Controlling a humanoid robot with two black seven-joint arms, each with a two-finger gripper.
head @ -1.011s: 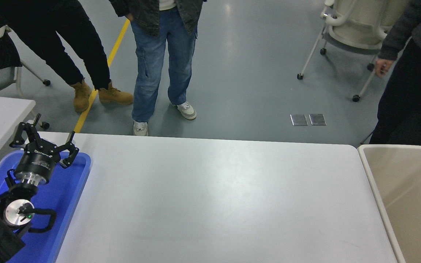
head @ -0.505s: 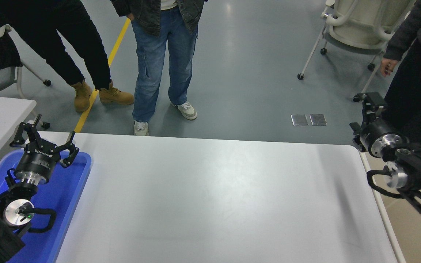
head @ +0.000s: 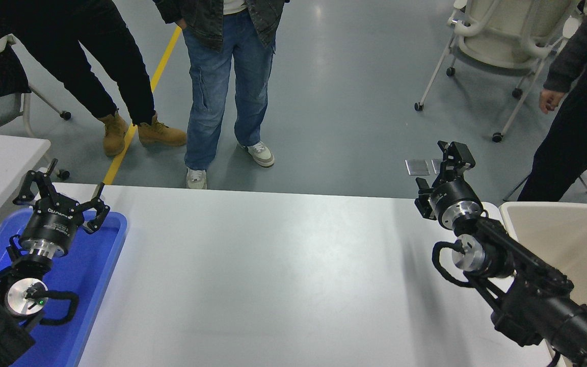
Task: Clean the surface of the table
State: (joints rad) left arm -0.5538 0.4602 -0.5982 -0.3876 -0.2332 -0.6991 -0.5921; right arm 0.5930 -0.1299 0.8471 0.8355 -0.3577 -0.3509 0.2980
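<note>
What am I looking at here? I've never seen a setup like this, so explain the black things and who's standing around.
This single view looks down from a camera high on a humanoid robot. The black things are its two arms. The left gripper, open, hangs over a blue tray at the table's left end. The right gripper reaches over the far right corner; it is open. Neither holds anything. The white table surface between them looks bare. A beige bin stands on the right. People stand beyond.
</note>
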